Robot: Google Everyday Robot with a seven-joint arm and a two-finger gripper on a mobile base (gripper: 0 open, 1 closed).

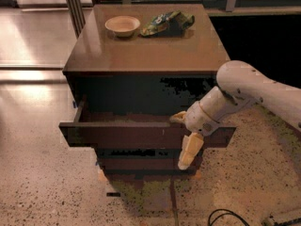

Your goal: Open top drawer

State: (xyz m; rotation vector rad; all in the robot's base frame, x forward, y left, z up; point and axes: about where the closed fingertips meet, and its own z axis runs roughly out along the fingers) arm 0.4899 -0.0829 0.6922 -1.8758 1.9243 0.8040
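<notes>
Dark brown wooden cabinet (pixel 141 55) mid-frame, seen from above and in front. The top drawer (pixel 117 135) is pulled part way out of the cabinet's front, its long plain panel standing clear of the cabinet body, with a thin strip of olive-brown inside showing behind the panel's upper edge. The drawer's left side wall shows at the cabinet's front left corner. The gripper (pixel 183 139) is at the drawer's front panel, right of the cabinet's middle. One tan finger is tucked over the top edge into the drawer and the other finger (pixel 190 150) hangs down the outside face of the panel, so the panel sits between them in an open gripper. The white arm (pixel 256 86) comes in from the cabinet's right side, elbow bend level with the cabinet's upper front, wrist angled down to the panel. Below the open drawer the lower drawer fronts (pixel 141 165) sit back under it, in dark shadow, and I cannot tell the seam between them. On the cabinet's top, toward the back edge, is a small pale bowl (pixel 122 25), left of centre. A crumpled green snack bag (pixel 167 22) lies just beside it to the right, not touching as far as I can see. A black cable (pixel 225 216) loops on the speckled floor (pixel 42 182) in front of the cabinet's right side.
</notes>
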